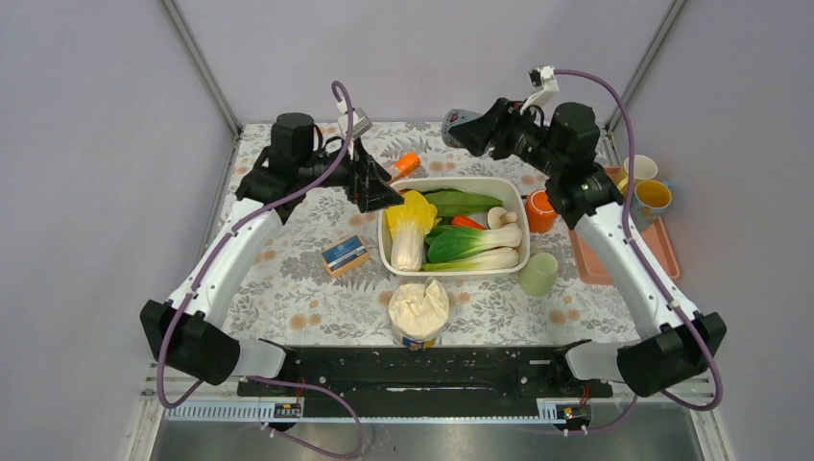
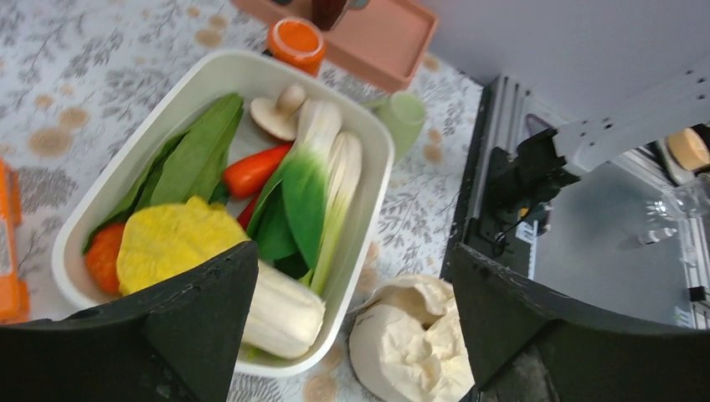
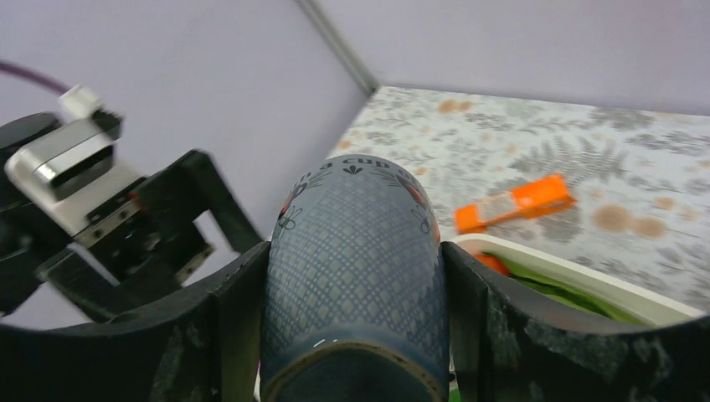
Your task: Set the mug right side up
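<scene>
The mug (image 3: 356,260) is blue-grey with a diamond pattern. My right gripper (image 3: 356,322) is shut on it, a finger on each side, and holds it lying sideways in the air above the back of the table. In the top view the mug (image 1: 459,126) shows at the tip of the right gripper (image 1: 477,128), beyond the white tub. My left gripper (image 2: 352,327) is open and empty, hovering over the tub's far corner; in the top view the left gripper (image 1: 381,190) is at the tub's left end.
A white tub (image 1: 523,220) of vegetables sits mid-table. Around it are a cream bag (image 1: 418,308), a small blue box (image 1: 345,254), an orange packet (image 1: 407,163), an orange cup (image 1: 540,209), a pale green cup (image 1: 538,273), and a pink tray (image 1: 590,264) with two cups (image 1: 645,182) at the right.
</scene>
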### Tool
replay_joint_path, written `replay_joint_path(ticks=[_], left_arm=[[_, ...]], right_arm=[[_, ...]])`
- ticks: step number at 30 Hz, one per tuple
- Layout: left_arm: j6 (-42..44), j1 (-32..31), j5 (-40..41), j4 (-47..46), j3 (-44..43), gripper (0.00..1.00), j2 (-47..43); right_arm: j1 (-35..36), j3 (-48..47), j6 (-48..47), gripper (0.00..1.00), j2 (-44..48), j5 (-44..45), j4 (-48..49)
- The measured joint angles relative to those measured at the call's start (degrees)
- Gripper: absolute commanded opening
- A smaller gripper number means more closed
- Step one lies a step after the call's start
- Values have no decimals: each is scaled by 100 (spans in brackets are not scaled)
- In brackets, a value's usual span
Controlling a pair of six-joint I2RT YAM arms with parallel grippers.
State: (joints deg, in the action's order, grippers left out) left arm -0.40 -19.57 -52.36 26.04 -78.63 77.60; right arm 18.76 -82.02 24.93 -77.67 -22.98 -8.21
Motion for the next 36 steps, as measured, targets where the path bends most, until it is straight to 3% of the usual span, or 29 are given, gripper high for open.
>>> replay_joint_path(ticks=[6,15,25,36], left_arm=[[-527,-262,-398,-341,-396,88,-157],[-671,-422,-745,-608,-654,76,-658],[-393,-466,-636,-369,-656,76,-660],[-188,-81,-643,-184,-1104,77,-612]], right_arm=[[723,1012,970,0,601,-48,1311],[1523,1429,1635,0,616,131,2022],[1648,1545,1895,0,693,428,2514],[1714,1631,1921,0,977,396,2592]])
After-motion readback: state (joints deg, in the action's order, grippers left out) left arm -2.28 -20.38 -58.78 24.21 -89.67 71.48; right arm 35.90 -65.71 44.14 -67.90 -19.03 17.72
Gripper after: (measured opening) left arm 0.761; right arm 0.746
